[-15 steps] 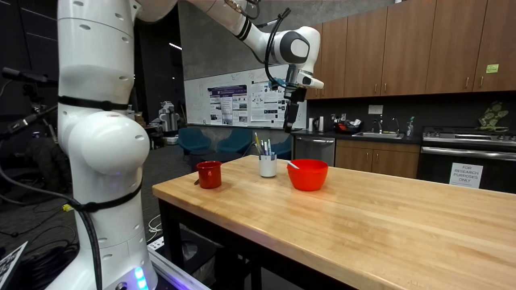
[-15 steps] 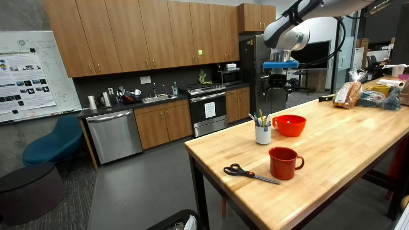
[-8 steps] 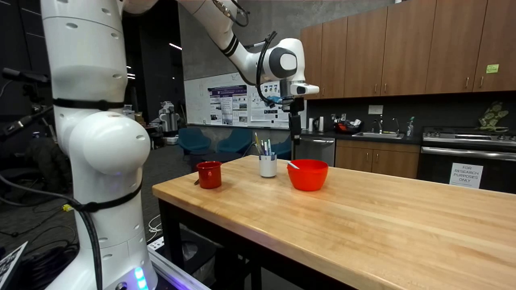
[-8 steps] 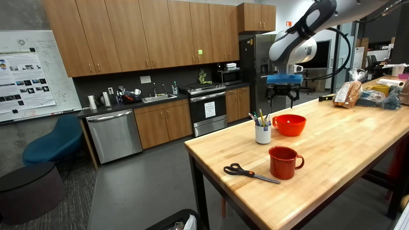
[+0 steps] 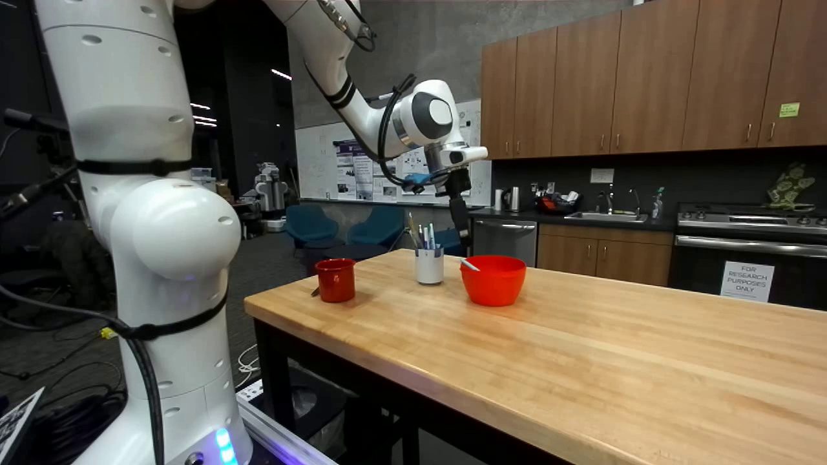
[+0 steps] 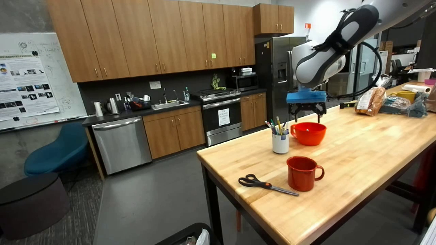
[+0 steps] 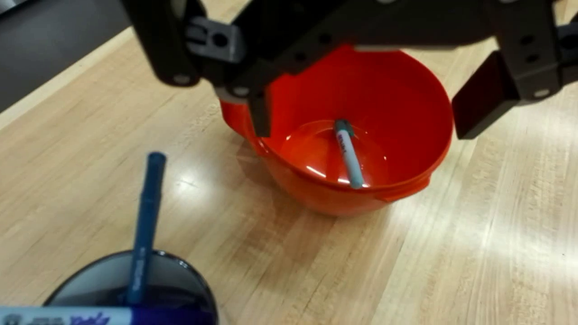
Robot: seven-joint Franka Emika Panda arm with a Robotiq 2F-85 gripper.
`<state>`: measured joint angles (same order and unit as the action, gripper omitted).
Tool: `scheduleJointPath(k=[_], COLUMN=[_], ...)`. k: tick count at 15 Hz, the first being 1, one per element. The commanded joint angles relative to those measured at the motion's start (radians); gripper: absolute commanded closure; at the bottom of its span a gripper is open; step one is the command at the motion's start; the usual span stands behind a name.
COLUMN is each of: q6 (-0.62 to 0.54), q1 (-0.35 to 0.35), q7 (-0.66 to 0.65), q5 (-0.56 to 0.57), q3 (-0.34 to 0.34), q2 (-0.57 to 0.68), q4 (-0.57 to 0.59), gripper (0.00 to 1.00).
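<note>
My gripper [image 7: 363, 131] stands open, with nothing between its fingers. It hangs over the table near the red bowl [image 7: 402, 108], which shows between and below the fingertips in the wrist view. In an exterior view the gripper [image 6: 308, 119] overlaps the far rim of the bowl [image 6: 311, 137]; the exact gap cannot be told. Inside the bowl a whitish marker [image 7: 349, 151] with a dark green cap leans against the wall. Beside the bowl stands a white cup [image 6: 280, 145] of pens. In the wrist view a blue pen [image 7: 146, 216] rises from that cup.
A dark red mug [image 6: 301, 175] stands closer to the table corner, with black-handled scissors [image 6: 259, 183] lying beside it. Bagged bread [image 6: 370, 100] and other bags lie at the table's far end. The wooden table's edge [image 5: 387, 371] runs along the robot's side.
The arm has come down, bringing the gripper lower and closer to the bowl and pen cup. The gripper tilt has changed and it stays open. The things on the table have not moved.
</note>
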<state>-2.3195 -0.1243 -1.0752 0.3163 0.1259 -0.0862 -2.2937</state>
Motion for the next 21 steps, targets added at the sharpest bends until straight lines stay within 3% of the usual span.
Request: scheduleJointPath(k=[1, 13, 15, 17, 19, 20, 21], q6=[-0.005, -0.058, -0.059, -0.058, -0.058, -0.058, -0.058], q1=[-0.012, -0.036, -0.037, -0.036, -0.034, -0.033, -0.032], q7=[-0.063, -0.249, -0.268, -0.277, -0.288, -0.29, -0.292], q5=[0.044, 0.2, 0.214, 0.219, 0.222, 0.223, 0.223], q3=[-0.025, -0.045, -0.044, -0.043, -0.042, -0.042, -0.042], q2=[-0.061, -0.04, -0.03, -0.023, -0.015, -0.012, -0.01], q4=[-0.074, -0.114, -0.111, -0.108, -0.104, -0.103, -0.102], gripper=[0.0, 0.0, 0.0, 0.06, 0.04, 0.1, 0.3])
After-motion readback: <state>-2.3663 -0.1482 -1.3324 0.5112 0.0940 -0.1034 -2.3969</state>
